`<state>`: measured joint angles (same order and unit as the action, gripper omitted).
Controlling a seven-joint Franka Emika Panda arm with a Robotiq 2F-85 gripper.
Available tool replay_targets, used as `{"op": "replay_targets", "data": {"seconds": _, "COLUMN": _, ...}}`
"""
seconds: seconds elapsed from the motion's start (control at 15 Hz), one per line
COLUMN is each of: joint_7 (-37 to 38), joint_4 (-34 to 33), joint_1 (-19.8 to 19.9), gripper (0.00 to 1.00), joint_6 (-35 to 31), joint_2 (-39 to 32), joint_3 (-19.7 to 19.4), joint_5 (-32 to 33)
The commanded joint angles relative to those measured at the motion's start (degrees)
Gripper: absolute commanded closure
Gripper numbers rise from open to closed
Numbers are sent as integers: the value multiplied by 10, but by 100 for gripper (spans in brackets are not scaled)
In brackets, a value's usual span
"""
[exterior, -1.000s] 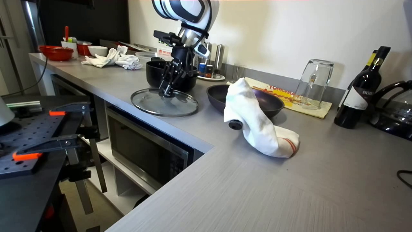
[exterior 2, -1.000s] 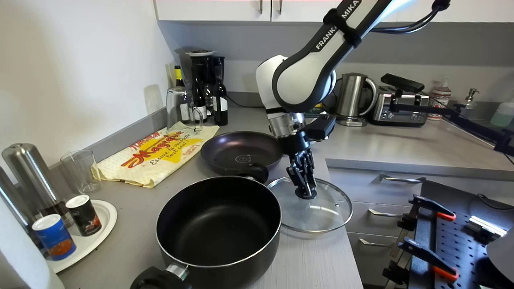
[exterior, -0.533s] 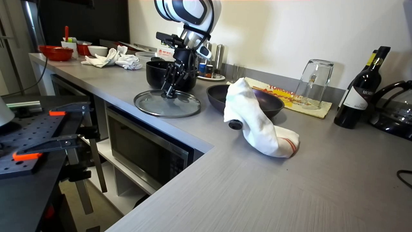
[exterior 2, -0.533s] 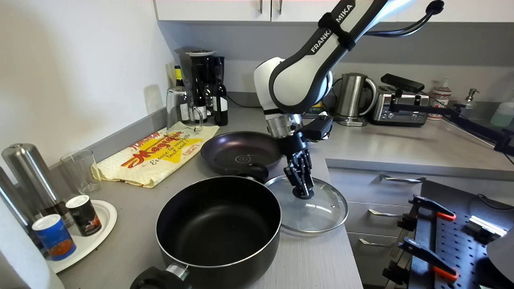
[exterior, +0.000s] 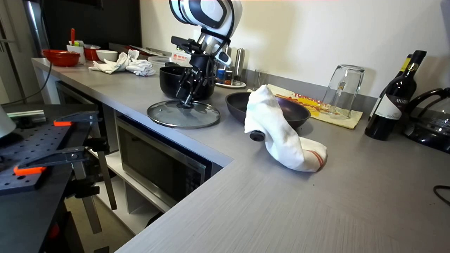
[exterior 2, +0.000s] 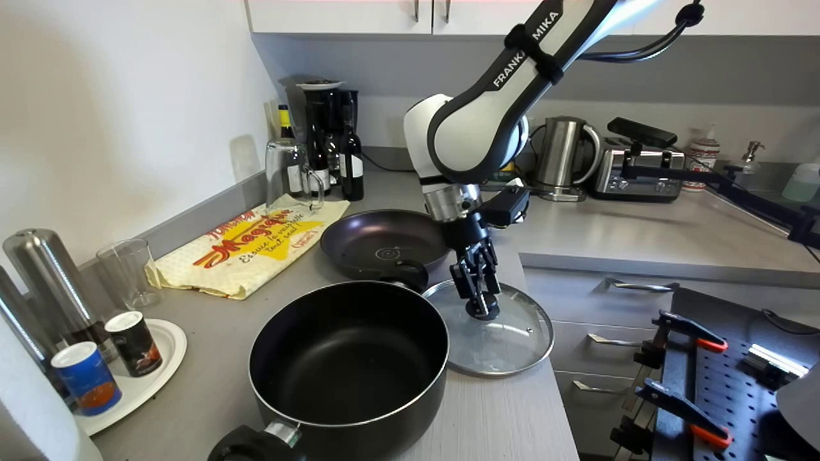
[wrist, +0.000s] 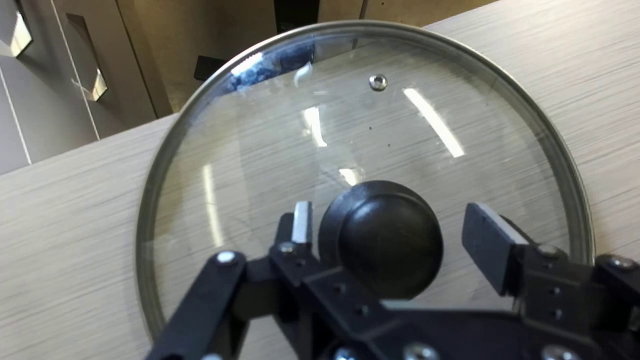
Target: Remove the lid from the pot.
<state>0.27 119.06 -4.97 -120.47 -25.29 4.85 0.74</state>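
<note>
The lid (exterior 2: 512, 342), clear glass with a metal rim, lies flat on the counter beside the black pot (exterior 2: 349, 365), which stands uncovered with its inside bare. In the wrist view my gripper (wrist: 392, 231) is open around the lid's dark knob (wrist: 390, 240). A narrow gap separates the knob from the left finger, and a wider one from the right finger pad (wrist: 492, 245). Both exterior views have the gripper (exterior: 186, 100) directly above the knob, tilted a little. Part of the pot (exterior: 170, 82) is hidden behind the gripper there.
The lid reaches close to the counter's front edge (wrist: 100, 142). A dark frying pan (exterior 2: 387, 243) sits near the pot, its handle under a white cloth (exterior: 281, 137). A glass mug (exterior: 342, 91), wine bottles (exterior: 397, 95) and a plate with shakers (exterior 2: 166, 352) stand along the wall.
Lid and gripper have shifted slightly together toward the frying pan, and the lid rests on the counter. My fingers now stand clear of its knob.
</note>
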Motion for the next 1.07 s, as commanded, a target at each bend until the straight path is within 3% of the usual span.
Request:
{"op": "replay_targets", "data": {"seconds": 0.0, "joint_7": -6, "joint_4": -14, "joint_1": 0, "gripper": 0, "joint_6": 13, "joint_2": -7, "joint_3": 0, "joint_5": -6}}
{"op": "replay_targets", "data": {"seconds": 0.53, "joint_7": -6, "joint_4": -7, "joint_1": 3, "gripper": 0, "joint_6": 16, "joint_2": 6, "joint_3": 0, "joint_5": -7}}
{"op": "replay_targets", "data": {"seconds": 1.0, "joint_7": 3, "joint_4": 73, "joint_1": -7, "gripper": 0, "joint_6": 4, "joint_2": 112, "joint_3": 5, "joint_5": 2}}
